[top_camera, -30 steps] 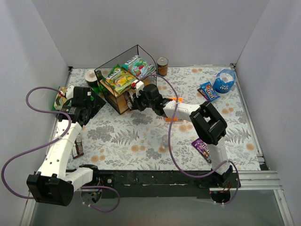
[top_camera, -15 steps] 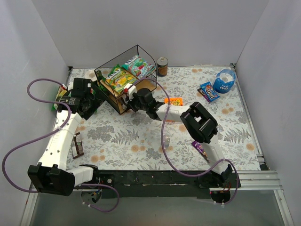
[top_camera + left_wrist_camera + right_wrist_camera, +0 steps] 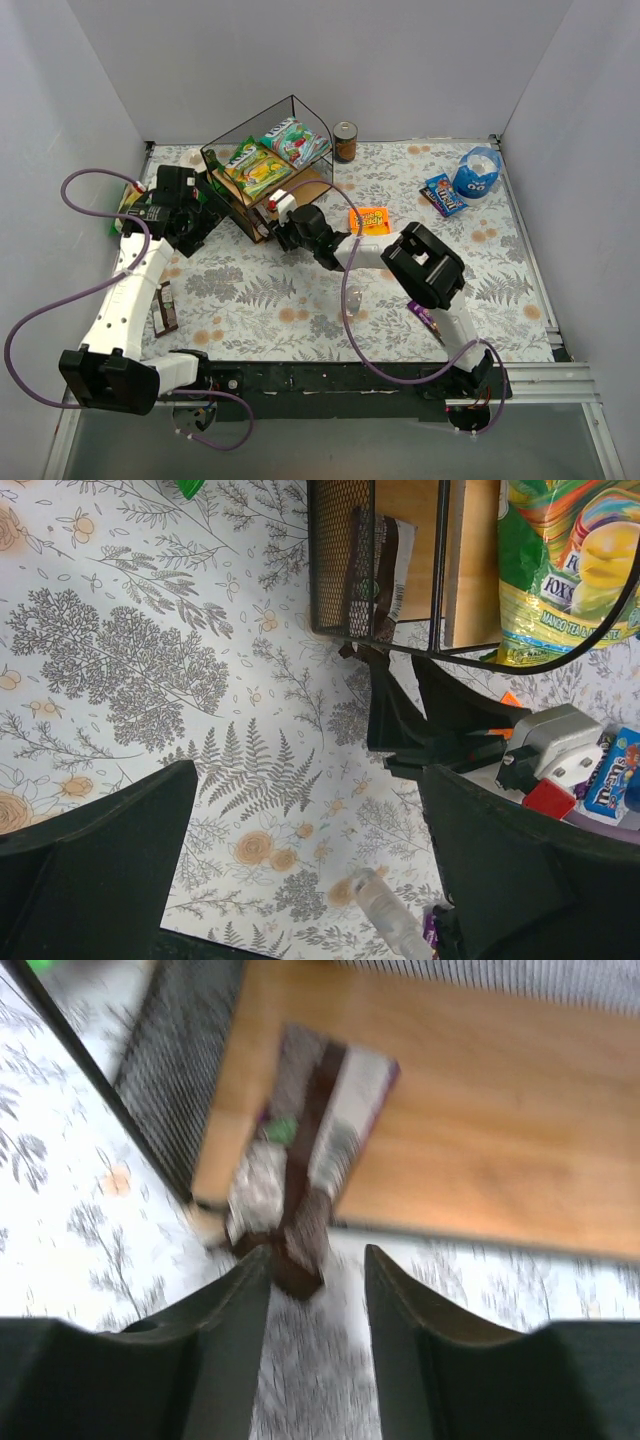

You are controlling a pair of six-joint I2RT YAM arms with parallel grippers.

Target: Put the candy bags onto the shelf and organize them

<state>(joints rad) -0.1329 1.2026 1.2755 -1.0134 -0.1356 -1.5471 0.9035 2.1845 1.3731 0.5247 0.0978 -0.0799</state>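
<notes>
The shelf (image 3: 300, 110) stands at the back left, its wire frame also in the left wrist view (image 3: 340, 570). A green-yellow bag (image 3: 255, 168) and a teal-white bag (image 3: 293, 140) lie on its top board. A dark brown wrapper (image 3: 310, 1130) lies on the lower board (image 3: 500, 1150), one end over the edge; it also shows in the left wrist view (image 3: 378, 570). My right gripper (image 3: 280, 232) is open right at that end (image 3: 318, 1260). My left gripper (image 3: 203, 222) is open and empty left of the shelf (image 3: 305, 780). A second brown wrapper (image 3: 165, 308), a purple wrapper (image 3: 430, 318) and a blue pack (image 3: 443, 193) lie on the table.
An orange box (image 3: 371, 220) lies right of my right gripper. A round blue pouch with eyes (image 3: 478, 172) sits at the back right, a brown can (image 3: 345, 140) right of the shelf. A clear tube (image 3: 350, 300) lies mid-table. Grey walls close in three sides.
My right gripper has opened at the shelf's lower board. My left gripper barely moved at the shelf's left side.
</notes>
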